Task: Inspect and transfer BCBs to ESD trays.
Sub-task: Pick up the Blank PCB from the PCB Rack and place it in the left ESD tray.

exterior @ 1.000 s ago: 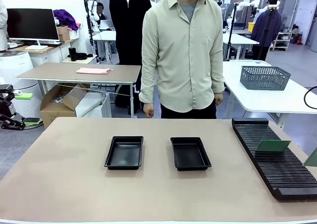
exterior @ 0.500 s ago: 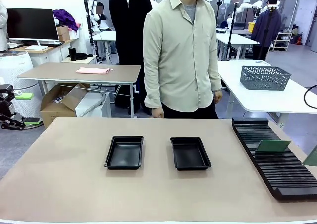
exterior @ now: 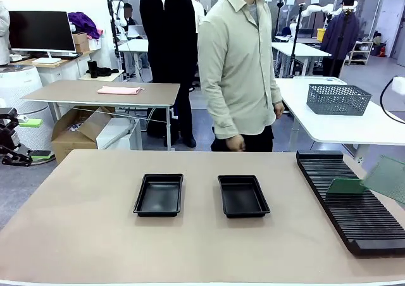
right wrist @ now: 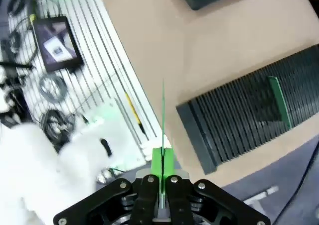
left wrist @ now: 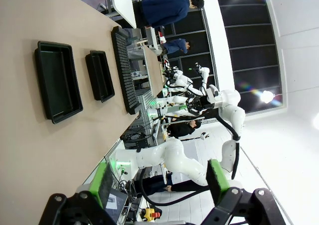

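The right gripper (right wrist: 162,161) clamps its green pads tight on the top edge of a thin, flat green circuit board (right wrist: 163,110). From the wrist the board is seen edge-on, held in the air with the tan worktop (right wrist: 209,51) beyond it. From the front, the same board (exterior: 387,177) shows as a blurred green sheet at the far right, apparently clear of the long black ribbed rack (exterior: 354,204) below it. A second green board (exterior: 345,185) stands tilted in the rack's slots. A shallow black rectangular plastic tray (exterior: 159,195) and its twin tray (exterior: 243,196) sit side by side, a gap between them, at the worktop's middle, well apart from the rack. The left gripper (left wrist: 159,182) hangs with its jaws spread wide and nothing between them, well back from both trays. A person in a pale shirt (exterior: 237,64) stands at the far side, one hand hanging by the hip.
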{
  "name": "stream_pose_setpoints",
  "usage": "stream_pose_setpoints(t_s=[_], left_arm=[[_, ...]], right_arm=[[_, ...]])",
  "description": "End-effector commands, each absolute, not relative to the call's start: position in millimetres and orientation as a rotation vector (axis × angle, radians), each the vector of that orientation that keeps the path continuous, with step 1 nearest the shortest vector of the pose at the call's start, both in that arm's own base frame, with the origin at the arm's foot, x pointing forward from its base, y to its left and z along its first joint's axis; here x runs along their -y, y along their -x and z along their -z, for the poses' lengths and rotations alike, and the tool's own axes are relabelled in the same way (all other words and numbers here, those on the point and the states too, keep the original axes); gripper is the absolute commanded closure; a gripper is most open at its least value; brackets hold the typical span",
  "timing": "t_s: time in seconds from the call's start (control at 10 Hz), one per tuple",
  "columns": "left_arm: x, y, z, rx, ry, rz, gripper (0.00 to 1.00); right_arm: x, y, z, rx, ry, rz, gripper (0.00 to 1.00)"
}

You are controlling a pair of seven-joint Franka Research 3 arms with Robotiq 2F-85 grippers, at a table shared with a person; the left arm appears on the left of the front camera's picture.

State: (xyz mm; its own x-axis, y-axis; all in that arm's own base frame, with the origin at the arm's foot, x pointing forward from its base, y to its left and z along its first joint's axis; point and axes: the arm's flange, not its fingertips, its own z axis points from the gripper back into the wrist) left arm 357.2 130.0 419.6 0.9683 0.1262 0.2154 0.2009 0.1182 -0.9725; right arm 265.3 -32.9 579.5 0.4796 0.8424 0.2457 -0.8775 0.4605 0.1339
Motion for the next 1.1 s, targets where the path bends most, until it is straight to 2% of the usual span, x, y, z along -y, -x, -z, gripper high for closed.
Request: stream_pose_setpoints(t_s=[0.0,0.7,1.0], left_arm=[[-130,-358,-421,0.279,1.462,0.054,0.00],[-130,-358,-421,0.279,1.462,0.054,0.00],[-130,-358,-421,0.279,1.462,0.054,0.00]], right_arm=[[17,-276,-596,0.152,-0.372,-0.899,0.98],[-13,-305,-624,0.101,-0.717,-0.296,0.98],[-15,-327,-621,0.075,-0.809,-0.043,0.98]])
